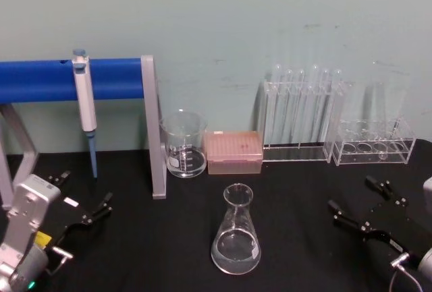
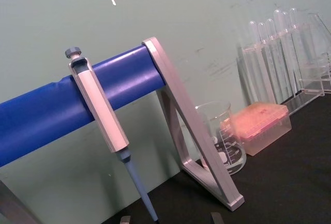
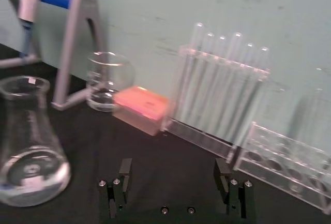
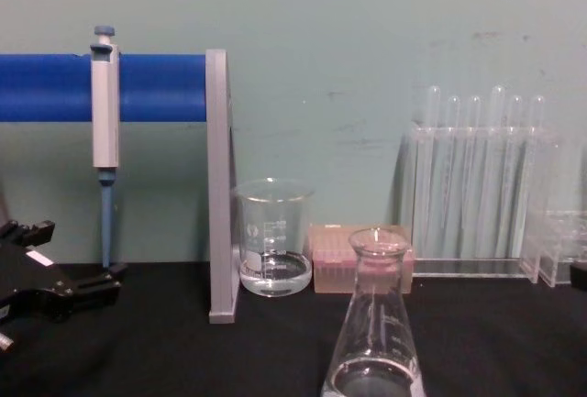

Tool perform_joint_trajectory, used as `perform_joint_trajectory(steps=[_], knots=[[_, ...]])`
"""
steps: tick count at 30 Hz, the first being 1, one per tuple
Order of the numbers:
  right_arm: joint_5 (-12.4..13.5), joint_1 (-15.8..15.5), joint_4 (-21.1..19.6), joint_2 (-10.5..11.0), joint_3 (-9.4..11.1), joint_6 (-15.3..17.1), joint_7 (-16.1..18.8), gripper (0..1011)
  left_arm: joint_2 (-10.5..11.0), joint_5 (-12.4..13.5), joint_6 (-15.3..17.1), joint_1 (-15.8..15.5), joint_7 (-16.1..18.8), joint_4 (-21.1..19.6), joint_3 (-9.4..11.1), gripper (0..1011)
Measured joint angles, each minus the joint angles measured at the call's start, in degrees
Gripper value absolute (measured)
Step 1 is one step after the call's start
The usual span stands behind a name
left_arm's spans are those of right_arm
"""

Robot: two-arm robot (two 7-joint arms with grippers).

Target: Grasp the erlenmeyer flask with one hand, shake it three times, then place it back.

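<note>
The clear glass conical flask (image 1: 236, 238) stands upright on the black tabletop (image 1: 304, 184), midway between my arms so either could reach it. My black right gripper (image 1: 359, 204) sits spread wide and empty to its right; the black left gripper (image 1: 82, 196) gapes too, well apart.

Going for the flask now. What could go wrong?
The erlenmeyer flask is smooth, tapered glass; an off-centre grip by the open left pincer or right pincer might tip or drop it. It seems to hold a little liquid with its neck uncovered, so shaking could splash. The beaker and pink box stand close behind; a wide swing may hit them.
</note>
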Motion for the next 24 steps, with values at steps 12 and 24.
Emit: perform_joint_trajectory(steps=[12, 24], knots=[[4.2, -1.4, -2.9, -0.2, 0.3, -0.4, 9.2, 1000, 0.0, 0.0, 0.0, 0.0, 0.0, 0.0, 0.0, 1001], [5.1, 1.8, -0.8, -2.7, -1.8, -0.6, 17.2, 1000, 0.0, 0.0, 0.0, 0.0, 0.0, 0.0, 0.0, 1001]])
